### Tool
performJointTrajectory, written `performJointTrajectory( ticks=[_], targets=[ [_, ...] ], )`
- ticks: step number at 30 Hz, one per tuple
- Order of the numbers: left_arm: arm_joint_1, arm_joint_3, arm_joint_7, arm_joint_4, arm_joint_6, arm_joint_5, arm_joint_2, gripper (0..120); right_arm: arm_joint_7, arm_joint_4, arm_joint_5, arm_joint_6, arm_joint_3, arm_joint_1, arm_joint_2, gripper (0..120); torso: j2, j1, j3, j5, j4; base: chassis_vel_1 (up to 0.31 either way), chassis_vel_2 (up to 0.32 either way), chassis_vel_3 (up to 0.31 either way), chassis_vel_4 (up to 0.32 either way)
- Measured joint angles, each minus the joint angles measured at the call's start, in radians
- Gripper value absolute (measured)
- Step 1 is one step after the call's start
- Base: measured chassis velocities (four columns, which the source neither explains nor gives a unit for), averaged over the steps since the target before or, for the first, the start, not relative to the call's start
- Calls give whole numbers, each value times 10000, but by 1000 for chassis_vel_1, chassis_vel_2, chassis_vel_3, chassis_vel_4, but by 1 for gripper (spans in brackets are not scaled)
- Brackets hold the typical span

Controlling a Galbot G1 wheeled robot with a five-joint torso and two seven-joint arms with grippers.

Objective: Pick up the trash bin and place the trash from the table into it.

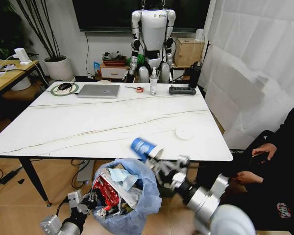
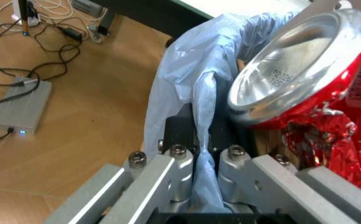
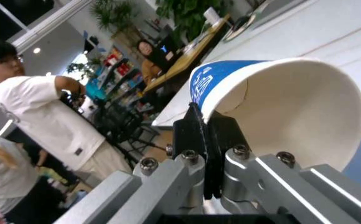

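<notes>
The trash bin [image 1: 137, 205], lined with a crinkly light-blue bag [image 2: 187, 74], hangs below the table's front edge [image 1: 112, 154]. My left gripper [image 1: 81, 201] is shut on its rim, pinching the bag [image 2: 202, 135]. Inside lie a red crushed can [image 2: 305, 79], red wrappers [image 1: 105, 191] and a pale-blue mask [image 1: 118, 175]. My right gripper [image 1: 159, 160] is shut on the rim of a blue-white paper cup [image 1: 143, 148], held tilted just above the bin by the table edge. The right wrist view shows its fingers [image 3: 190, 133] clamping the cup wall [image 3: 280, 107]. A white lid [image 1: 184, 133] rests on the table.
At the table's far side lie a silver laptop [image 1: 98, 90], a white bottle [image 1: 153, 82], a black power strip [image 1: 182, 90] and a tape roll [image 1: 139, 89]. A white humanoid robot [image 1: 153, 34] stands behind. A seated person [image 1: 279, 166] is at the right; a wooden desk [image 1: 7, 73] is at the left.
</notes>
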Motion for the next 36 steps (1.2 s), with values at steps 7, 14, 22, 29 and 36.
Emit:
performJointTrajectory(
  ticks=[7,14,22,29,36],
  targets=[
    [-88,51,-9,82,8,137,-221,0,13,-551,244,134,-1053,658,78,0,-1,2,1,0,1,0,0,0,0],
    [-166,123,-9,130,11,227,-379,0,111,-898,157,141,-1224,692,245,0,-2,3,1,0,0,0,0,0,0],
    [-221,174,-15,106,24,250,-451,0,180,-1196,-327,153,-1488,570,451,0,-2,2,1,0,-1,0,0,0,0],
    [-144,229,-15,-43,31,283,-487,0,198,-1841,-819,195,-1570,662,667,0,-2,2,1,0,0,0,0,0,0],
    [-124,264,-14,-79,33,310,-514,0,135,-2047,-1111,260,-1563,554,672,0,-2,2,1,0,0,0,0,0,0]
  ],
)
